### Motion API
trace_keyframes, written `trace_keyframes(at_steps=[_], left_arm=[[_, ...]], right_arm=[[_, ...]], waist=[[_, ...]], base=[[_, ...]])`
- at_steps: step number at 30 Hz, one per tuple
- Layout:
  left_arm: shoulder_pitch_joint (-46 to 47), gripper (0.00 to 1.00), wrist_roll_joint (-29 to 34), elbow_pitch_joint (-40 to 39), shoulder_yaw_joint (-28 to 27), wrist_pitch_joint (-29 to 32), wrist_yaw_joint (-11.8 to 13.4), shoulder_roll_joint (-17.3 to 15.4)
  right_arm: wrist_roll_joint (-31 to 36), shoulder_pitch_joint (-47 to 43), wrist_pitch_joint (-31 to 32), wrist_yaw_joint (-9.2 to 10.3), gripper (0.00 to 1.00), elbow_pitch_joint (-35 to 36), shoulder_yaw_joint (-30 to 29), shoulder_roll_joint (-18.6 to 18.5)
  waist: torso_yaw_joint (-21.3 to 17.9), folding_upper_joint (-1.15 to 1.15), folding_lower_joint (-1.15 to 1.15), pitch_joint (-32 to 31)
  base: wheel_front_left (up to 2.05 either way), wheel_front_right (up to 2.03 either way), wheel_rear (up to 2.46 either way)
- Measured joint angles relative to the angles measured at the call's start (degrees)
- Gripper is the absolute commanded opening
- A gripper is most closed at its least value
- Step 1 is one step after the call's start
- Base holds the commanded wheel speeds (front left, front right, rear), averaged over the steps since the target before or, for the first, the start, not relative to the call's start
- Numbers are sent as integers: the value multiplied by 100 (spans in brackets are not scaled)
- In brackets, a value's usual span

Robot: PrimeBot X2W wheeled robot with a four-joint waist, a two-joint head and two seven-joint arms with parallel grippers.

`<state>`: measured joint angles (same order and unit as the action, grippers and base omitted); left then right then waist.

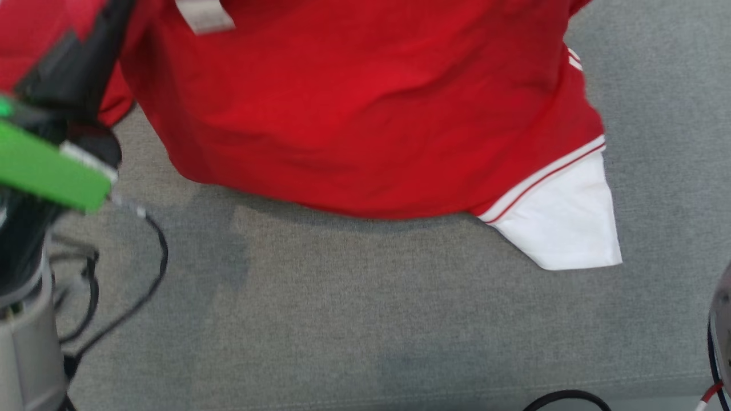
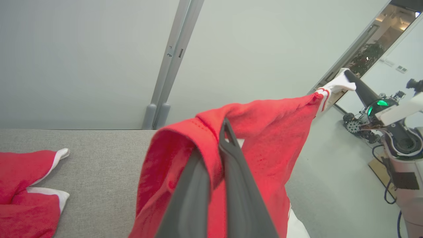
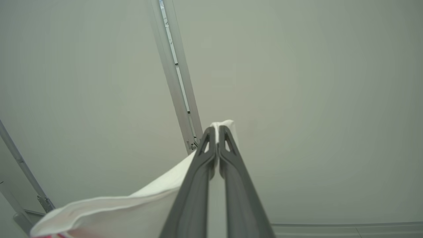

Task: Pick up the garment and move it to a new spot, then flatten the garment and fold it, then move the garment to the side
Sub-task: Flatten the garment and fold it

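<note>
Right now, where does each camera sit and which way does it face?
Head view: on the head, facing down at the grey surface and the lifted red garment; the left arm shows at the left edge.
Left wrist view: on the left wrist, looking along the left gripper, shut on the garment, toward a pale wall.
Right wrist view: on the right wrist, tilted up at the wall; the right gripper pinches a white cuff.
Shared: the left wrist view also catches the right gripper holding that cuff.
</note>
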<state>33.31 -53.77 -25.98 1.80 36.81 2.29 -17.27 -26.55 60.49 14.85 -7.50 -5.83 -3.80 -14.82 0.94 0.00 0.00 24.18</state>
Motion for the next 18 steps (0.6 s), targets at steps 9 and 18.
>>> trace_keyframes(at_steps=[9, 18], left_arm=[[4092, 0, 1285, 3858, 561, -1639, -309, 647], [5730, 0, 1933, 5917, 746, -4014, -888, 705]], right_arm=[[1679, 3107, -1061, 1, 0, -1992, -758, 960], [1101, 4647, -2767, 1, 0, -2985, -478, 1185]], waist=[[220, 0, 1, 859], [278, 0, 1, 1504]], base=[[0, 0, 0], [0, 0, 0]])
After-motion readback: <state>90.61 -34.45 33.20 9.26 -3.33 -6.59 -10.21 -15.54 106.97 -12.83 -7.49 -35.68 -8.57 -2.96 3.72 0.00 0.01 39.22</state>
